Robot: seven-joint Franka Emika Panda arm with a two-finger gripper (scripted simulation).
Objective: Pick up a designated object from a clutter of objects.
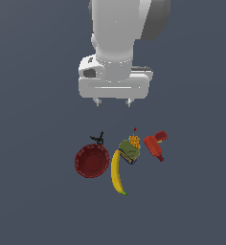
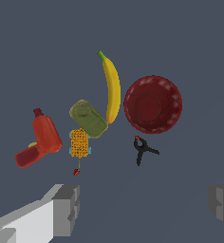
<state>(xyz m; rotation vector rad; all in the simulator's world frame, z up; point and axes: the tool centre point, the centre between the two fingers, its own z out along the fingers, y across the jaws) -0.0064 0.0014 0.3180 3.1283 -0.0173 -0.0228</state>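
**Above the clutter: claw raised, jaws apart, nothing held**

Over the dark grey worktop (image 1: pixel 33 201) the white robot arm (image 1: pixel 119 33) hangs with its claw (image 1: pixel 114 102) pointing down, well clear of the objects. Wrist view shows the two grey fingers (image 2: pixel 66 209) spread wide to either side of the frame, with only bare surface between them; claw released and empty.

Task object: small squarish orange-yellow block with bumpy grid face (image 1: pixel 134 140), bluish edges, and a tiny red tip on a thin stalk. It lies on the worktop, roughly below the claw. In the wrist view the block (image 2: pixel 79 143) touches one end of the olive-green can (image 2: pixel 88 118), which stands upright.

Other clutter, exterior view:
- red power drill, lying down, on the exterior view's right, just beside the block.
- yellow banana (image 1: pixel 116 173), near the can (image 1: pixel 129 151), green tip pointing away from the cluster.
- dark red ribbed bowl (image 1: pixel 92 161), upright, on the exterior view's left, close beside the banana.
- small black clamp-like item (image 1: pixel 97 139), near the bowl's rim; contact cannot be judged.
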